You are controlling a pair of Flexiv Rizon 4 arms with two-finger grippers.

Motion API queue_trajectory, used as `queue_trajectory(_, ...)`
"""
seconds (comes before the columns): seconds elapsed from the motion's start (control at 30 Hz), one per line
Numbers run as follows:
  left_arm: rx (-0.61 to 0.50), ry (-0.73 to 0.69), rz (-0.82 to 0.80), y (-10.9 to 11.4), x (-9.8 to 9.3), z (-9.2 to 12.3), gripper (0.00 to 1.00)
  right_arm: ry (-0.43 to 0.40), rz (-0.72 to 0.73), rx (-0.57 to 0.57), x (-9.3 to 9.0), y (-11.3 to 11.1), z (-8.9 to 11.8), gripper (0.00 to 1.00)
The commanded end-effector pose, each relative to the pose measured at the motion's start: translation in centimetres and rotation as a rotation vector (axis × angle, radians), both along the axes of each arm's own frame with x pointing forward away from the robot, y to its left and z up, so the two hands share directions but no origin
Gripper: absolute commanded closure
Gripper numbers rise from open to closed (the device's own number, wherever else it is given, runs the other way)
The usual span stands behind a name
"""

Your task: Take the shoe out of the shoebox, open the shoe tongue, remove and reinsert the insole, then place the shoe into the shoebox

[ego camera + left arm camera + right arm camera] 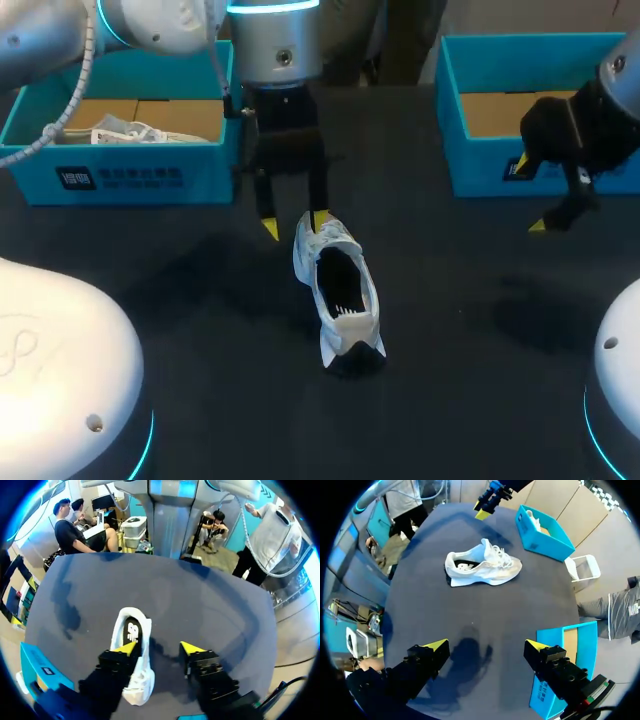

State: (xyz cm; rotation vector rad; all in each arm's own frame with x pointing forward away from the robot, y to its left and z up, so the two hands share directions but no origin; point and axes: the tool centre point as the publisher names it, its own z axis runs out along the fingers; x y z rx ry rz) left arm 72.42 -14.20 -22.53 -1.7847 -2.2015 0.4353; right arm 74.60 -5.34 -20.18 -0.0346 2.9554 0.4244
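Note:
A white shoe (338, 290) lies on the black table (200, 290), its opening up and its dark insole showing. My left gripper (295, 224) hangs over the shoe's toe end, fingers apart. In the left wrist view one fingertip (125, 648) sits over the shoe's (134, 652) laced side and the other stands clear on bare table, so nothing is gripped by the left gripper (159, 648). My right gripper (529, 195) is open above the table in front of the right blue shoebox (470, 160). The right wrist view shows the shoe (485, 565) well ahead of the right gripper (486, 647).
A second blue shoebox (120, 175) stands at the back left with another white shoe (130, 132) inside. White parts of my arms fill both near corners of the head view. Bare table lies between the shoe and the right shoebox.

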Motion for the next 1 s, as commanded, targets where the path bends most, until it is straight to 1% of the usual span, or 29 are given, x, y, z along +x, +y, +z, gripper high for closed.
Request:
queue_trajectory(0.03, -0.007, -0.069, -0.021, -1.1, -1.3, -0.2, 1.0, -0.002, -0.002, -0.002, 0.0, 0.0, -0.2, 0.0)
queue_trajectory(0.33, -0.03, -0.148, -0.092, -4.4, -2.3, -2.4, 1.0, -0.002, -0.002, -0.002, 0.0, 0.0, -0.2, 0.0)
queue_trajectory(0.43, -0.029, -0.195, -0.103, -5.2, -2.7, -3.5, 1.0, -0.002, -0.002, -0.002, 0.0, 0.0, -0.2, 0.0)
queue_trajectory(0.57, -0.038, -0.246, -0.095, -6.0, -2.9, -5.3, 1.0, -0.002, -0.002, -0.002, 0.0, 0.0, -0.2, 0.0)
queue_trajectory(0.67, -0.046, -0.301, -0.08, -6.3, -2.8, -6.3, 1.0, -0.002, -0.002, -0.002, 0.0, 0.0, -0.2, 0.0)
queue_trajectory(0.7, -0.034, -0.314, -0.079, -6.6, -2.7, -7.1, 1.0, -0.002, -0.002, -0.002, 0.0, 0.0, -0.2, 0.0)
queue_trajectory(0.8, -0.026, -0.335, -0.072, -7.0, -2.2, -8.5, 1.0, -0.002, -0.002, -0.002, 0.0, 0.0, -0.2, 0.0)
queue_trajectory(1.0, 0.001, -0.363, -0.075, -6.9, -1.3, -11.1, 1.0, -0.002, -0.002, -0.002, 0.0, 0.0, -0.2, 0.0)
